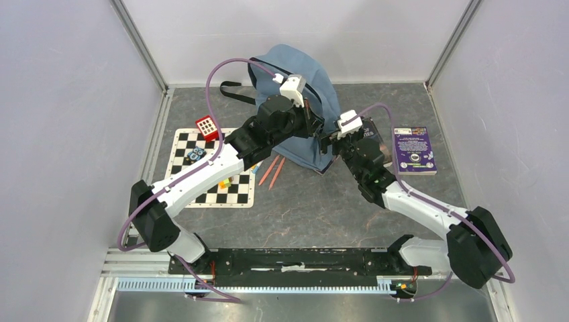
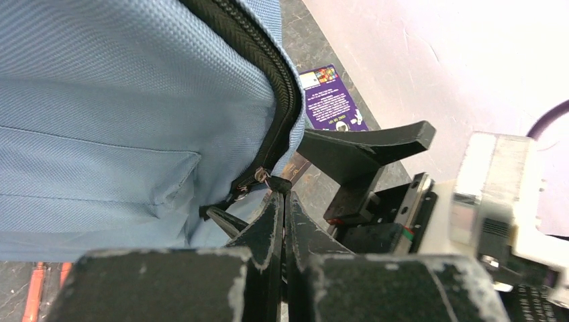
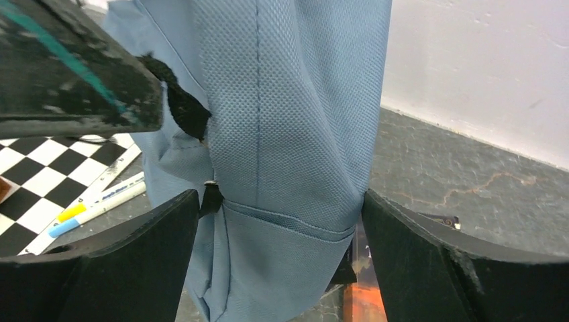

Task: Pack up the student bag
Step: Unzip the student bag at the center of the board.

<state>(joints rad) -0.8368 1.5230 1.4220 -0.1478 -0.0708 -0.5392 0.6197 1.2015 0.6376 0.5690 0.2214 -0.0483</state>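
Note:
The blue-grey student bag (image 1: pixel 295 84) lies at the back middle of the table. Its dark zipper (image 2: pixel 268 74) runs down to a black pull tab (image 2: pixel 280 184). My left gripper (image 2: pixel 283 198) is shut on that zipper pull at the bag's lower right edge, as the top view (image 1: pixel 319 127) also shows. My right gripper (image 3: pixel 280 215) is open wide and straddles a fold of the bag's fabric (image 3: pixel 295 134). The right finger (image 3: pixel 402 235) touches the cloth and the left finger (image 3: pixel 154 235) stands just off it. In the top view the right gripper (image 1: pixel 331 143) is at the bag's near right corner.
A purple book (image 1: pixel 414 150) lies to the right, and a dark book (image 1: pixel 373 134) is partly under the bag. A chessboard mat (image 1: pixel 213 169) holds a red block (image 1: pixel 207 126) and small pieces. Two orange pencils (image 1: pixel 272 171) lie near the bag, and markers (image 3: pixel 94 208) lie by the mat.

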